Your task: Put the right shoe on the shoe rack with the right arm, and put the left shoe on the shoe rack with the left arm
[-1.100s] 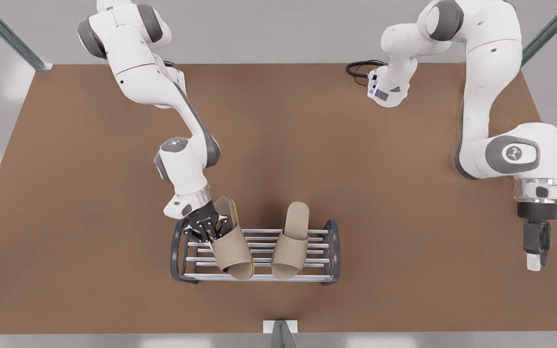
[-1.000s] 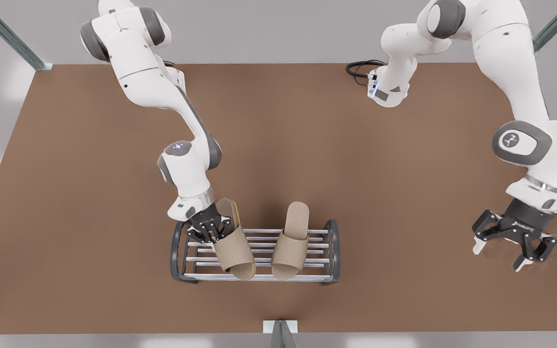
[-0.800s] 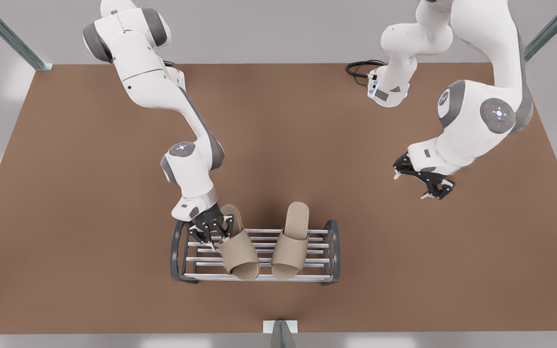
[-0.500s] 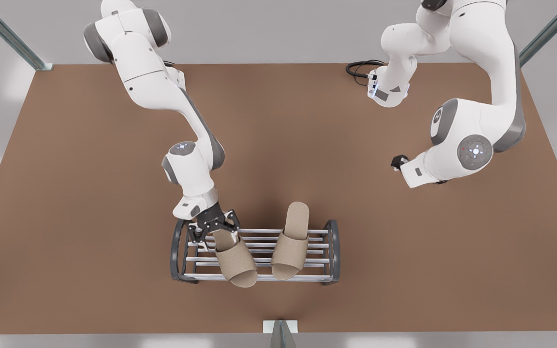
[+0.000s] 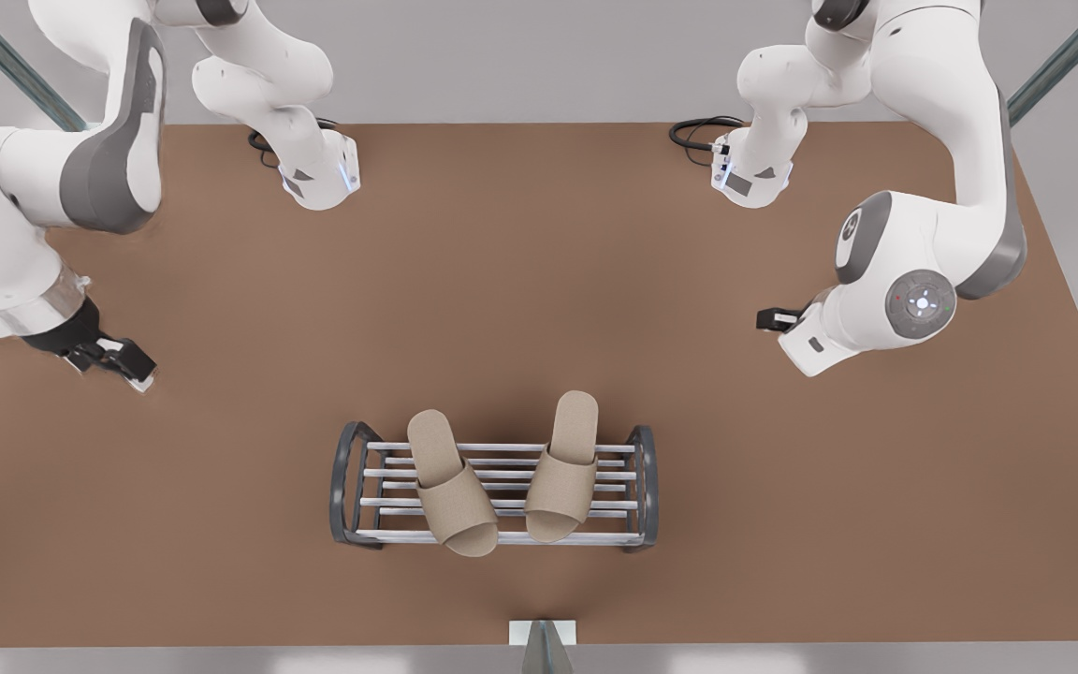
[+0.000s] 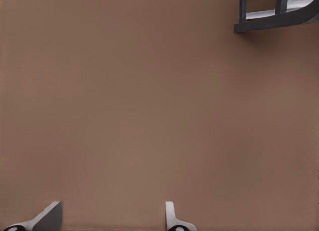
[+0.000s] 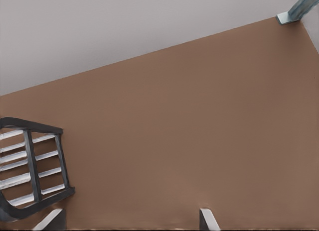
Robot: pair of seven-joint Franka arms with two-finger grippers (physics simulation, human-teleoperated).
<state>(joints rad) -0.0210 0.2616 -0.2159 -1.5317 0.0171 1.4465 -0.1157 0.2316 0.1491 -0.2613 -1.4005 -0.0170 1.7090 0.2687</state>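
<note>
With the skewed slipper point(image 5: 450, 491) and the straighter slipper point(image 5: 565, 468) both lying across the rack point(image 5: 349, 487), and the left gripper point(image 5: 113, 360) and right gripper point(image 7: 129, 221) wide open, empty and well clear of the rack, the likeliest mishap is the skewed slipper's overhanging toe sliding off the rack's front bar.

You have a plain reddish-brown table point(image 5: 539, 281) with no pattern. On it, the shoe rack point(image 5: 494, 498) shows silver bars between dark grey end frames. Two slippers, one point(image 5: 450, 496) toward the front view's left and the other point(image 5: 565, 468) toward its right, are tan with a fine woven texture. Both arms are glossy white with dark grey joints; the two grippers point(image 5: 113, 360) point(image 5: 776, 318) are black. A black cable point(image 5: 693, 136) coils at the table's far edge against a pale grey backdrop.
</note>
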